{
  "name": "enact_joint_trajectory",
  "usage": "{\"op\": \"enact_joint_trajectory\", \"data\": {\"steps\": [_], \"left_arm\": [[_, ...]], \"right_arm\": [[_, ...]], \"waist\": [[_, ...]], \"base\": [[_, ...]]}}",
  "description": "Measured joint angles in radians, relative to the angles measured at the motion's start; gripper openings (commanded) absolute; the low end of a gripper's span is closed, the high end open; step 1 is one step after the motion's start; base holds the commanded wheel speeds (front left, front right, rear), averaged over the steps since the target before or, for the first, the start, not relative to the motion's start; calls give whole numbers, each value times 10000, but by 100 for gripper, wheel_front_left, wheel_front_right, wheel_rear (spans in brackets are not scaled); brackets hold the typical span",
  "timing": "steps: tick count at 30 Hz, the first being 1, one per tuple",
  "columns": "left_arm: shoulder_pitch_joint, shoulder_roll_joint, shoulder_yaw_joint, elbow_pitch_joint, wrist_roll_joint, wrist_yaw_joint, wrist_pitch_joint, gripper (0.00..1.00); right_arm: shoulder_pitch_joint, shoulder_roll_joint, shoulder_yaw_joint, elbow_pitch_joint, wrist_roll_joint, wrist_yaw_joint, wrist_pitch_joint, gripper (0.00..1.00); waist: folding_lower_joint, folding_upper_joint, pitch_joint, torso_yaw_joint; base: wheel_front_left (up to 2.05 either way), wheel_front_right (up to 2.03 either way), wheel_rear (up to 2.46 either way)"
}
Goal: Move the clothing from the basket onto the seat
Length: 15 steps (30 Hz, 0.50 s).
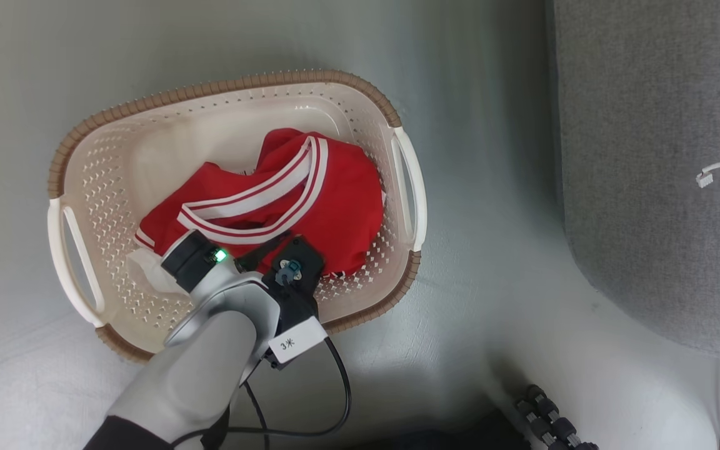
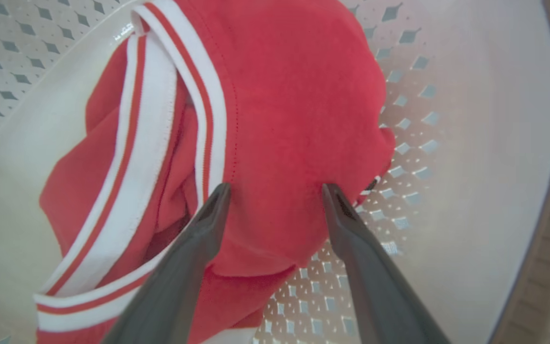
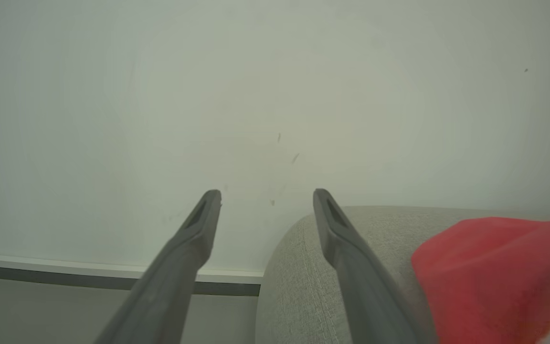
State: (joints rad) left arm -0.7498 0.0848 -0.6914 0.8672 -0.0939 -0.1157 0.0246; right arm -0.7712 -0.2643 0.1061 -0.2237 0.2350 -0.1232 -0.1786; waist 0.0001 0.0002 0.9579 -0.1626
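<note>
Clothing: a bright red thin-fabric garment with white stripe trim (image 1: 329,194) lies bunched in the cream-white perforated plastic basket with brown rim (image 1: 210,92). The basket sits on the pale floor (image 1: 491,300) near the large grey woven-fabric sofa (image 1: 647,156). Left gripper (image 2: 275,188) is down inside the basket, jaws spread, tips at a hump of red fabric, nothing pinched. Right gripper (image 3: 266,193) has jaws apart and empty, by the sofa edge, where another red piece (image 3: 490,272) lies.

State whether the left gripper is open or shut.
Open: the left gripper shows its fingers standing apart over the red clothing in the basket.
</note>
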Motion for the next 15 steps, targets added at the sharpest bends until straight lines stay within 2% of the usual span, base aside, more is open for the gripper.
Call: {"op": "enact_joint_trajectory", "data": {"steps": [12, 13, 14, 15], "left_arm": [[-701, -4, -186, 871, 282, -6, 268, 100], [-718, -15, -203, 951, 282, -6, 309, 77], [-729, -25, -209, 1022, 282, -19, 353, 49], [-739, -35, -215, 1097, 282, -67, 364, 36]], "right_arm": [[-205, 75, 169, 65, -100, 0, -163, 100], [-206, 77, 184, 94, -130, 2, -165, 100], [-209, 79, 198, 115, -161, 2, -167, 100], [-217, 82, 213, 128, -169, 2, -169, 100]], "waist": [[-1, -2, 369, -106], [0, -1, 383, -112], [-1, -2, 393, -115], [-1, -2, 401, -117]], "base": [[0, 0, 0], [0, 0, 0], [0, 0, 0], [0, 0, 0]]}}
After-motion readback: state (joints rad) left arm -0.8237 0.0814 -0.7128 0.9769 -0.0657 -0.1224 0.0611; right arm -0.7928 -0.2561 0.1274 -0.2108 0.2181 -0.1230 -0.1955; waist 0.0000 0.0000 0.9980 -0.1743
